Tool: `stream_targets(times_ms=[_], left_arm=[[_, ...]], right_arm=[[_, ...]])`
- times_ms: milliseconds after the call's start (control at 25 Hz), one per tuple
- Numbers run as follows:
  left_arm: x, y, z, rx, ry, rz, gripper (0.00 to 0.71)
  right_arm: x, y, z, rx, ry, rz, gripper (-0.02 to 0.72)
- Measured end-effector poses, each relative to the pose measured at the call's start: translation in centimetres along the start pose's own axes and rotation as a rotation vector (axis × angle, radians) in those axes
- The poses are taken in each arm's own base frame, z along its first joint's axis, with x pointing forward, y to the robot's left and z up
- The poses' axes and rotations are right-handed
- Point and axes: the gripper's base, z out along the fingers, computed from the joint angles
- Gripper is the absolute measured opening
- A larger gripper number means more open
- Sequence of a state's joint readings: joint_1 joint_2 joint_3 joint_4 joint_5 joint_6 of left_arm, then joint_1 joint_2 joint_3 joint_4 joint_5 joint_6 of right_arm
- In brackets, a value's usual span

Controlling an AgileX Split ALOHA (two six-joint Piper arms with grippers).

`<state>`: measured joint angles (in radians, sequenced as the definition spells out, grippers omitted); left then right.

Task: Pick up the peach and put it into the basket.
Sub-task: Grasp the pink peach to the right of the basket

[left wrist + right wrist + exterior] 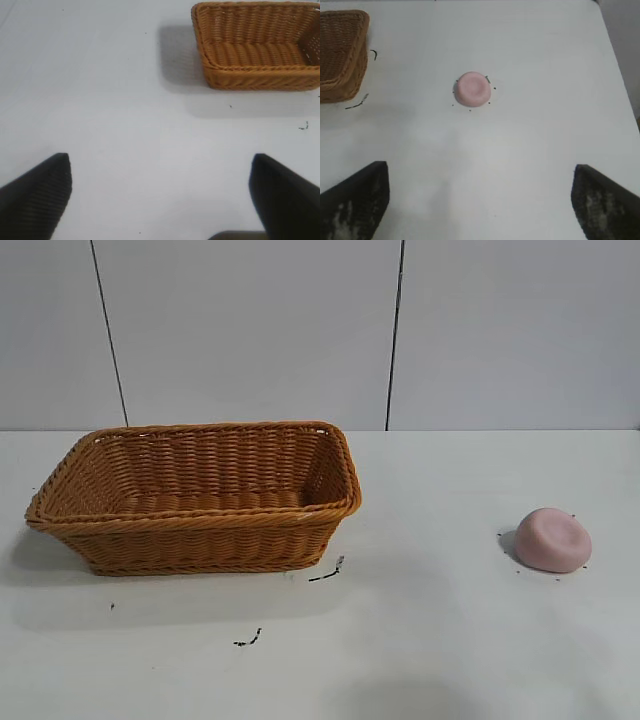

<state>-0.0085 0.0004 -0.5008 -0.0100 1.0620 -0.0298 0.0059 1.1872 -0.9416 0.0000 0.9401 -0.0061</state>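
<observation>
**Peach on the bench, basket well off to its left**

On my left, the basket (195, 495) stands upright on the white bench (430, 640), nothing visible inside. My left claw (160, 192) hangs spread wide above bare bench. Rightward, the peach (553, 539) lies alone, dimple up. My right claw (480, 195) hovers short of it, fingers wide apart, gripping nothing.

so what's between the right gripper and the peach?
Nothing: in the right wrist view only bare white table lies between the open right gripper and the peach.
</observation>
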Motion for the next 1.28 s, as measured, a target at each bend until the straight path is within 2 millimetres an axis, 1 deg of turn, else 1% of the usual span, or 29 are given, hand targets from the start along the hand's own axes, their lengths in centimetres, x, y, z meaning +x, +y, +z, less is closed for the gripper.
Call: stream_targets(times_ms=[120,200,320,400,560,760,920,1040,1280], left_arm=[[0.0,0.0,0.0,0.0,0.0,0.0,0.693],[0.0,0.0,0.0,0.0,0.0,0.0,0.693],[0.0,0.0,0.0,0.0,0.0,0.0,0.693],[0.0,0.0,0.0,0.0,0.0,0.0,0.693],[0.0,0.0,0.0,0.0,0.0,0.0,0.693],[0.0,0.0,0.0,0.0,0.0,0.0,0.693],[0.0,0.0,0.0,0.0,0.0,0.0,0.693],[0.0,0.0,0.0,0.0,0.0,0.0,0.693],[0.0,0.0,0.0,0.0,0.0,0.0,0.693]], right_arm=[[-3.7,0.0,3.3,-0.002,0.084,-0.01,0.687],[-5.5,0.5,5.8,-0.01,0.136,-0.045,0.687],[-7.5,2.4,8.6,-0.033,0.178,-0.114,0.687],[-8.4,3.2,10.1,-0.04,0.197,-0.132,0.687],[-8.9,3.5,13.6,-0.032,0.252,-0.128,0.687],[-8.2,3.5,17.7,-0.017,0.317,-0.132,0.687],[-7.6,3.4,20.2,-0.007,0.347,-0.139,0.687],[-7.4,3.3,21.4,0.009,0.352,-0.138,0.687],[-7.7,2.8,21.8,0.032,0.32,-0.13,0.687]])
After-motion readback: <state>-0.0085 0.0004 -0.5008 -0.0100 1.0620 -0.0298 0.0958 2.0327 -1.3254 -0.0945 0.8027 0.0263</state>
